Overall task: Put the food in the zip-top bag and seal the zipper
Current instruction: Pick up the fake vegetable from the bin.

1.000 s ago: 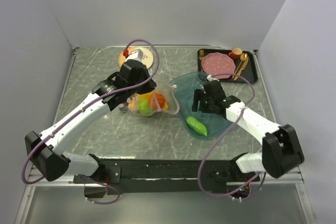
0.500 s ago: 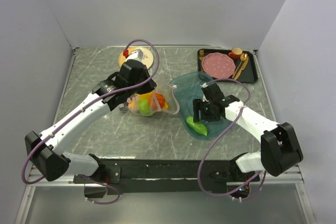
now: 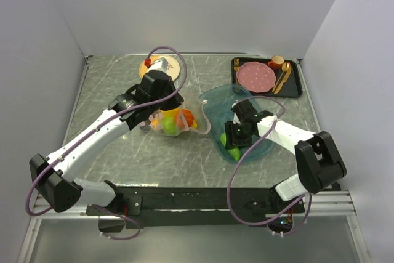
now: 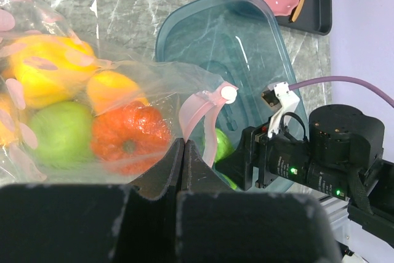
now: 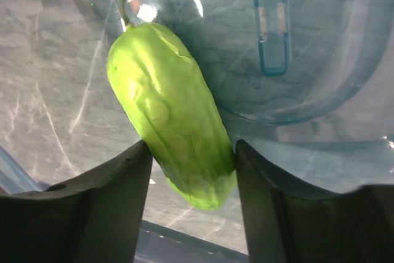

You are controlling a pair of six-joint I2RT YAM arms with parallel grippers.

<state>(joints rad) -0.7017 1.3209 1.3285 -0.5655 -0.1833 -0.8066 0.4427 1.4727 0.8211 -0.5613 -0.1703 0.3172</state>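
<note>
The clear zip-top bag lies mid-table, holding a yellow pepper, a green apple, an orange piece and a red-orange tomato. My left gripper is shut on the bag's pink zipper near its white slider, holding the mouth up. The green cucumber lies on the teal tray at its near edge. My right gripper is down over it, with a finger pressed against each side.
A black tray with a pink plate and brown items stands at the back right. A round wooden plate with small items sits at the back centre. Grey walls enclose the table on three sides.
My right gripper moved forward and down along the teal tray onto the cucumber and now straddles it. The left arm and the bag have not moved.
</note>
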